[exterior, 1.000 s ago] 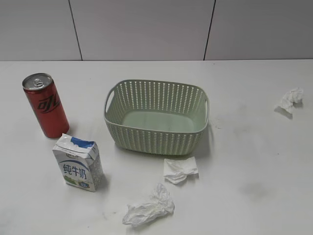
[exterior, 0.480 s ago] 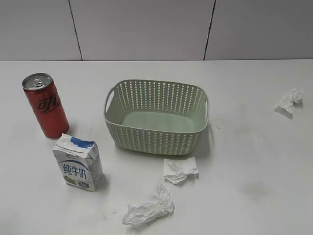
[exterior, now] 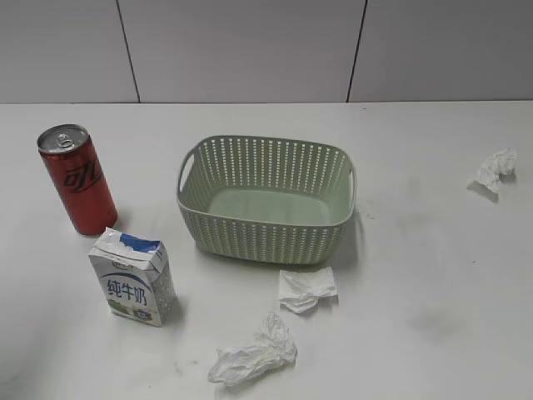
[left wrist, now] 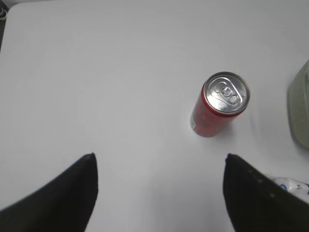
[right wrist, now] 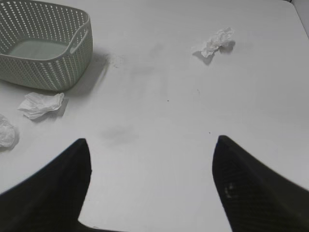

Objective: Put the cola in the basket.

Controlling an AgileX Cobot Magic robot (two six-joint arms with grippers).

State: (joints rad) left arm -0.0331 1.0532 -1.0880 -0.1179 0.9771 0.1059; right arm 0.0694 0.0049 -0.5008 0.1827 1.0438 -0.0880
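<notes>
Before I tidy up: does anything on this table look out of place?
Three crumpled white tissues litter the white table: two before the pale green plastic basket at and, one far right.

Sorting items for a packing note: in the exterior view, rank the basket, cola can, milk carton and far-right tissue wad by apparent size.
1. basket, clearly largest.
2. and 3. cola and milk carton: look alike; the carton is nearer the camera, so unranked.
4. tissue wad, smallest, though farther away.
</notes>
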